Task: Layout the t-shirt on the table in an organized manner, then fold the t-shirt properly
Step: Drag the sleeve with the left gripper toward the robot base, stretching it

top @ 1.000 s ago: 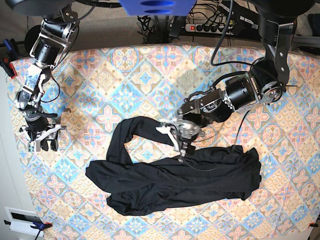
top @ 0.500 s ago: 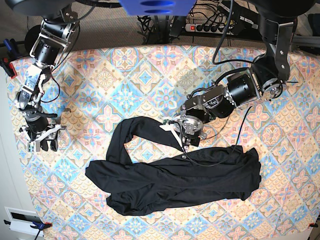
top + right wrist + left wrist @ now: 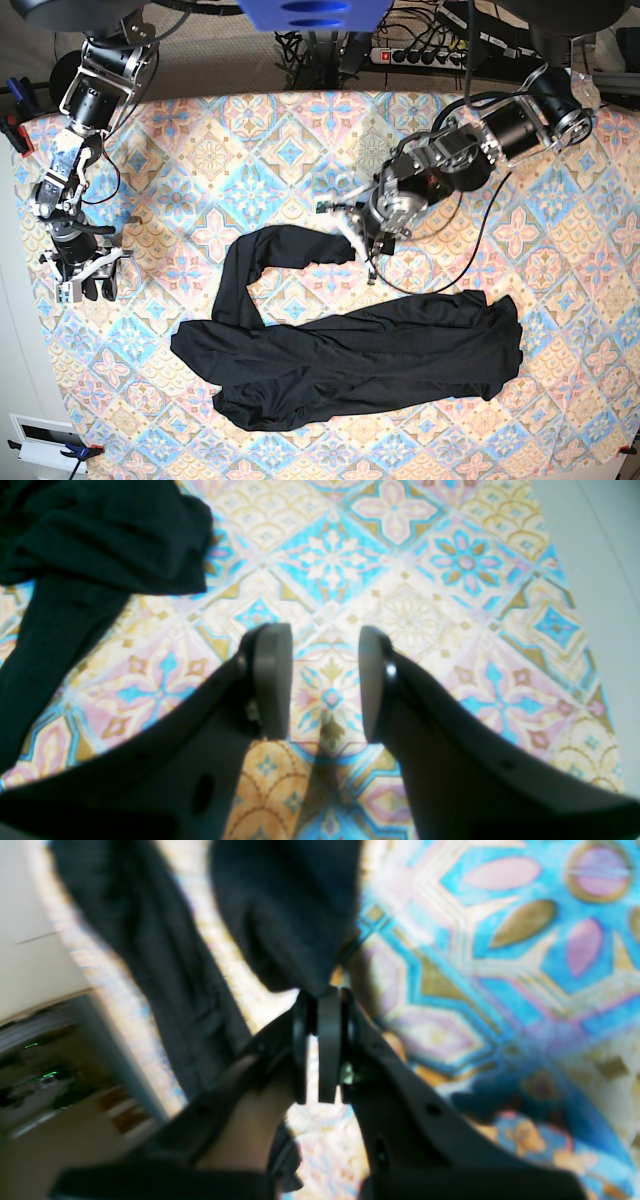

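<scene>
Left wrist view: the left claw (image 3: 322, 1040) is clamped on a tip of the t-shirt (image 3: 280, 915); black cloth bunches just above the meeting pads, and the picture is blurred.
Right wrist view: the right claw (image 3: 322, 680) stands apart, holding nothing, above bare patterned counter (image 3: 450, 580); the shirt's edge lies at upper left, well apart from it.
Base view, garment: the shirt (image 3: 350, 360) lies crumpled across the lower middle of the counter (image 3: 250, 150), one sleeve looping up toward the left claw (image 3: 352, 225).
Base view, arms: the right claw (image 3: 85, 285) sits near the counter's edge, away from the cloth.
Risk, slip: the pinch looks to catch only a thin tip; soft, slick fabric could slide free under a pull.
Risk, drag: with the body unheld, pulling the sleeve may haul the whole heap and worsen the twist.
</scene>
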You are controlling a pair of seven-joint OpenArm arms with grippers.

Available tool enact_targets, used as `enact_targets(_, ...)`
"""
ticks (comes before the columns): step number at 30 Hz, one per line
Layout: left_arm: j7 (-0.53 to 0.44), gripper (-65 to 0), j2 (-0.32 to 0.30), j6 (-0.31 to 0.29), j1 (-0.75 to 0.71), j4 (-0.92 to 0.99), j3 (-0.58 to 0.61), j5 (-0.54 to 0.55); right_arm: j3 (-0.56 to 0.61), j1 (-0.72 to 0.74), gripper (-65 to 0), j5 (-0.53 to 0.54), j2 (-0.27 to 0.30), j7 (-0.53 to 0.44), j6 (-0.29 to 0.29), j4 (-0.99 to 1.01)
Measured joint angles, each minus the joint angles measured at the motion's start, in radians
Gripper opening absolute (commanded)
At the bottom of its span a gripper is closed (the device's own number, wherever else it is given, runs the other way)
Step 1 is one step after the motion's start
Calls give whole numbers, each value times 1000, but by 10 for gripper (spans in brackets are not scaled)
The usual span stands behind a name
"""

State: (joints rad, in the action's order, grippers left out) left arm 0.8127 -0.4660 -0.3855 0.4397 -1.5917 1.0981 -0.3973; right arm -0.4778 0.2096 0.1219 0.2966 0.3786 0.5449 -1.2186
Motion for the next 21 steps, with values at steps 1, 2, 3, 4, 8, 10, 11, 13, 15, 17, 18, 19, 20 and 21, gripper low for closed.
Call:
enact_targets(1,0,-650,-21,-2,-26,-31,-7,-16,0,0,-441,-3,0,2,0,0)
enact_targets(2,0,-650,-38,-2,-53,-58,-16,-31,1,1,-441,-3,0,3,0,0)
enact_targets(3,-1,-650,-60,1,-90,-88,-25,-48,1,1,-441,0,0,0,0,0)
enact_targets(4,-1,-650,-84,-4,-126,-114,-34,-52,0,1,-441,0,0,-2,-1,0)
enact_targets(8,6,-650,-169,-5,-274,-226,-91,-83,1,1,-441,-3,0,2,-1,0)
enact_targets(10,10,-650,-191,-1,-340,-271,-122,-120,0,1,-441,0,0,-2,-1,-1)
enact_targets(11,5,-650,-203,0,-374,-292,-136,-130,0,1,-441,0,0,-1,0,0)
enact_targets(13,3,-650,-224,-3,-441,-318,-159,-160,2,1,-441,-2,0,1,0,0)
enact_targets(15,4,-650,-249,-3,-502,-341,-172,-196,1,0,-441,0,0,1,0,0)
enact_targets(17,-1,-650,-281,-5,-557,-359,-176,-233,2,1,-441,-1,0,1,0,0)
enact_targets(18,0,-650,-293,-3,-581,-364,-177,-262,2,1,-441,0,0,-2,0,0)
enact_targets(19,3,-650,-306,-1,-605,-364,-179,-285,2,2,-441,0,0,-2,0,0)
enact_targets(20,4,-650,-317,-3,-632,-364,-179,-304,2,1,-441,0,0,-2,0,0)
enact_targets(21,2,-650,-323,0,-662,-365,-179,-335,2,1,-441,0,0,-1,0,0)
